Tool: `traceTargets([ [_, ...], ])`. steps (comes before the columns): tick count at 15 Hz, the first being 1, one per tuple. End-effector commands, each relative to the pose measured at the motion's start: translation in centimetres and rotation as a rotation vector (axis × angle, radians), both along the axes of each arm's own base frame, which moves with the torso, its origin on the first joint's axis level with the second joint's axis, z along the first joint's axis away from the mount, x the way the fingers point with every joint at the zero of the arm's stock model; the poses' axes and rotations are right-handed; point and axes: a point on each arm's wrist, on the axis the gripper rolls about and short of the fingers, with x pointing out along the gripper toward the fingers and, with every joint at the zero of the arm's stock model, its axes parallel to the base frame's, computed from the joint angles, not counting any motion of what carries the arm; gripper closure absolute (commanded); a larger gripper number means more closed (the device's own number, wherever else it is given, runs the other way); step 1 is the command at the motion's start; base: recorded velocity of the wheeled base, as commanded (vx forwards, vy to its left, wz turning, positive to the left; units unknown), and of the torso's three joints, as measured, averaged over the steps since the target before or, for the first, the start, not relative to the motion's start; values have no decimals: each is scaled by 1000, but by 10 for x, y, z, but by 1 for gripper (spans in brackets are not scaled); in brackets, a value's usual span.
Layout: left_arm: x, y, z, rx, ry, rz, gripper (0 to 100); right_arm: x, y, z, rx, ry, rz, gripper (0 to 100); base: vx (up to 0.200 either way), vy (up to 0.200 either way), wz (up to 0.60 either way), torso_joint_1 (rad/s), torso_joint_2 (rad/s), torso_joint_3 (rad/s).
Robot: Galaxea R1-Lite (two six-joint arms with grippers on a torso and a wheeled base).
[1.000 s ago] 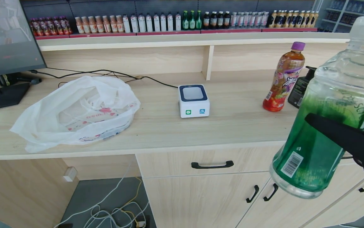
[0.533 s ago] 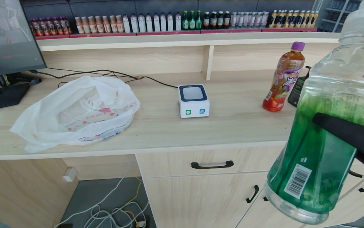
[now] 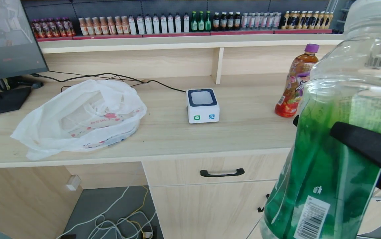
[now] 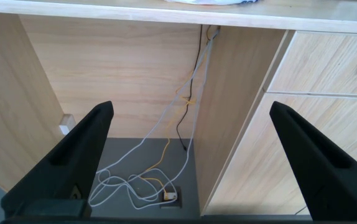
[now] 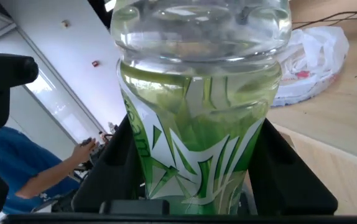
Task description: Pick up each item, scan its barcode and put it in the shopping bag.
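Right gripper [image 5: 197, 186] pinching the green bottle [image 3: 326, 172] round its middle, one black finger [image 3: 362, 144] lying across the near side of the label, the other on the far side, both pressed against the plastic. Bottle is off the counter [image 3: 177, 139], held up close to the head camera and tilted: neck end above the gripper and leaning back, base end below it. Clear plastic up top, green wrap below, barcode [image 3: 313, 217] low on the wrap, under the finger and facing the robot. Just beyond the gripper, on the counter, stands an orange drink bottle [image 3: 296, 83] with a purple cap, upright and partly hidden behind the held one. Further to the gripper's left is the small white scanner [image 3: 202, 105], window facing up, a cable running off behind it. Well past that, same side, the white shopping bag [image 3: 81, 116] lies slumped and open on the counter. A monitor [image 3: 8, 36] sits at the far left end, with a shelf of drinks [image 3: 177, 21] along the back wall. Left gripper [image 4: 191, 112] has its fingers spread wide with nothing in them, hanging below counter level, facing the open bay with loose cables [image 4: 147, 186] on the floor.
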Motion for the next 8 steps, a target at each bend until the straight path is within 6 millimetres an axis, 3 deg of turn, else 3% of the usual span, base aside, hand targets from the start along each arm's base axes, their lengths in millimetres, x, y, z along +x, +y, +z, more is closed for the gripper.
traceTargets([
  [1,0,0,0,0,0,0,0,22,20,-9,3,6,6,100,0,0,0,0,0,0],
  [3,0,0,0,0,0,0,0,34,32,-12,48,-15,19,100,0,0,0,0,0,0],
  [8,0,0,0,0,0,0,0,35,33,0,155,37,92,100,0,0,0,0,0,0],
])
